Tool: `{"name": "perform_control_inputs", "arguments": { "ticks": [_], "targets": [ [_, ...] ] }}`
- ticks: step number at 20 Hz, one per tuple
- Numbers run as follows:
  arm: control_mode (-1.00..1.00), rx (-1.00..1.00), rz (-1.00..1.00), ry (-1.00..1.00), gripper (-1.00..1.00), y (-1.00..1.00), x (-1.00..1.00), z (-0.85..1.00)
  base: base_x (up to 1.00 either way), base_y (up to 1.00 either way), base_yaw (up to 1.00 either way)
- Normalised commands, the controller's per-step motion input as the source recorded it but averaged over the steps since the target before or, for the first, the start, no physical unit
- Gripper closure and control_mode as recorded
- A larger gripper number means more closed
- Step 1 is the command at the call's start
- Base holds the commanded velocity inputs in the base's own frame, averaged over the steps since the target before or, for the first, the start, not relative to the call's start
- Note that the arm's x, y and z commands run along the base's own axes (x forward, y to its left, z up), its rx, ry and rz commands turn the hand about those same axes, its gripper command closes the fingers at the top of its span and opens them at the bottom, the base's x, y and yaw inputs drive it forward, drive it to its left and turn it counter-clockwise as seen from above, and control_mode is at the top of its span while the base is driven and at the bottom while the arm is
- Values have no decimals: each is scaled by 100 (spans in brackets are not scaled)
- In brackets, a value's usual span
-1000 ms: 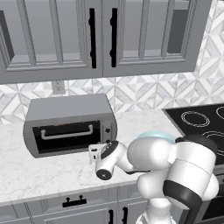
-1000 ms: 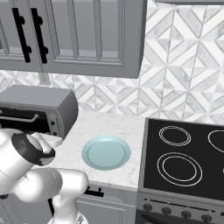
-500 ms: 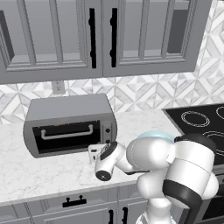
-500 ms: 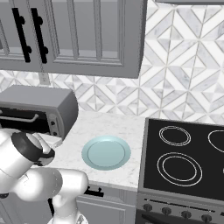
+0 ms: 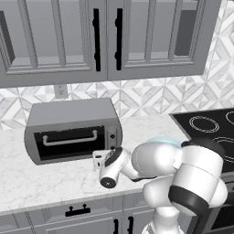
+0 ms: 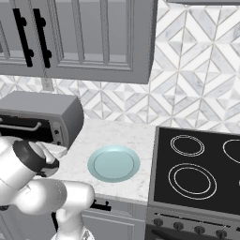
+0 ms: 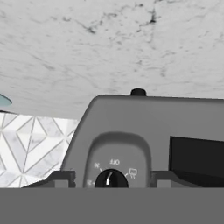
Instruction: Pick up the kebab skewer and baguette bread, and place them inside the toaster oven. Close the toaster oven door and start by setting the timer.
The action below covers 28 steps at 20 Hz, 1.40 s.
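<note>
The grey toaster oven [image 5: 68, 116] stands on the marble counter with its dark glass toaster oven door [image 5: 68, 145] shut and the silver bar handle across it. My gripper [image 5: 98, 158] sits right in front of the control panel [image 5: 112, 136] at the oven's right end. The hand view is upside down. In it a black timer knob [image 7: 111, 179] lies between my two fingertips [image 7: 63, 177], which stand apart from it on either side, so the gripper [image 7: 111, 180] is open. The kebab skewer and baguette bread are out of view.
A pale teal plate [image 6: 114, 163] lies on the counter right of the oven [image 6: 42, 110]. The black stove top [image 6: 197, 164] fills the right end. Grey wall cabinets [image 5: 105, 36] hang above. My white arm reaches over the counter's front edge.
</note>
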Motion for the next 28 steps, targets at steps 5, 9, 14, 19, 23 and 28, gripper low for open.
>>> {"name": "perform_control_inputs", "arguments": {
  "ticks": [5, 9, 14, 19, 23, 28],
  "targets": [
    [-100, 0, 0, -1, 100, 0, 9, 0, 0, 0, 0],
    [-100, 0, 0, -1, 100, 0, 8, 0, 0, 0, 0],
    [-100, 0, 0, 0, 100, -2, 6, 0, 0, 0, 0],
    [-100, 2, 0, -1, 100, -2, 0, 0, 0, 0, 0],
    [-100, 2, 0, -2, 100, -15, 0, 0, 0, 0, 0],
    [-100, 2, 0, 0, 100, -24, 0, 0, 0, 0, 0]
  ]
}}
